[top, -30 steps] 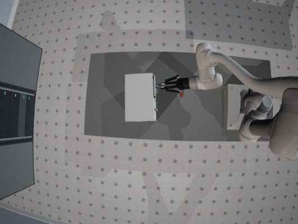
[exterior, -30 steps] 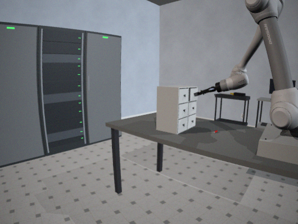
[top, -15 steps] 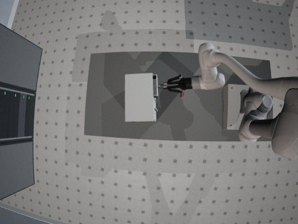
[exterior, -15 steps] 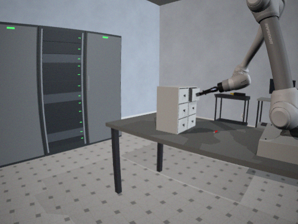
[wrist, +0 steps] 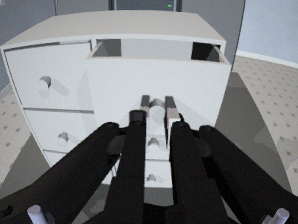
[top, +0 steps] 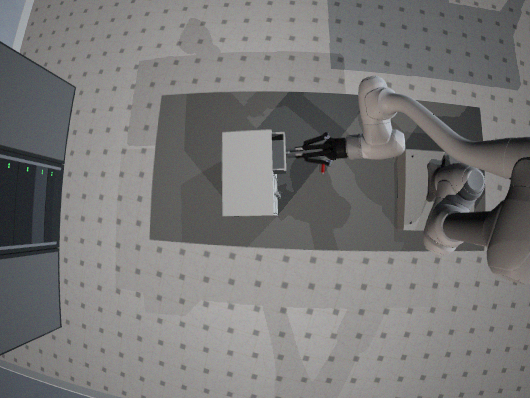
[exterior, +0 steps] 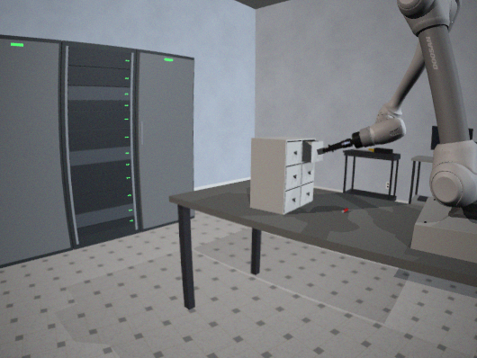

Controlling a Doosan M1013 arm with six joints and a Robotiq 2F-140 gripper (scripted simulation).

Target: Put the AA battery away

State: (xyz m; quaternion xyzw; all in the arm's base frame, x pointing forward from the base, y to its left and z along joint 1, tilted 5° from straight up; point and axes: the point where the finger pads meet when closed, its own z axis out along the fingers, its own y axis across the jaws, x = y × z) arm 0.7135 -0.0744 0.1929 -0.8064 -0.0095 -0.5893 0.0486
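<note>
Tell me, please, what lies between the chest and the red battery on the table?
In the top view only dark table shows between the chest and the battery; above that stretch are the pulled-out top drawer and the tool shut on its knob.

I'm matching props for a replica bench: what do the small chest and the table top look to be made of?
Chest: matte off-white, even colour with no grain, so probably painted board or plastic. Table top: flat dark grey, dull with no glare, perhaps laminate or coated metal; the look leaves it open.
</note>
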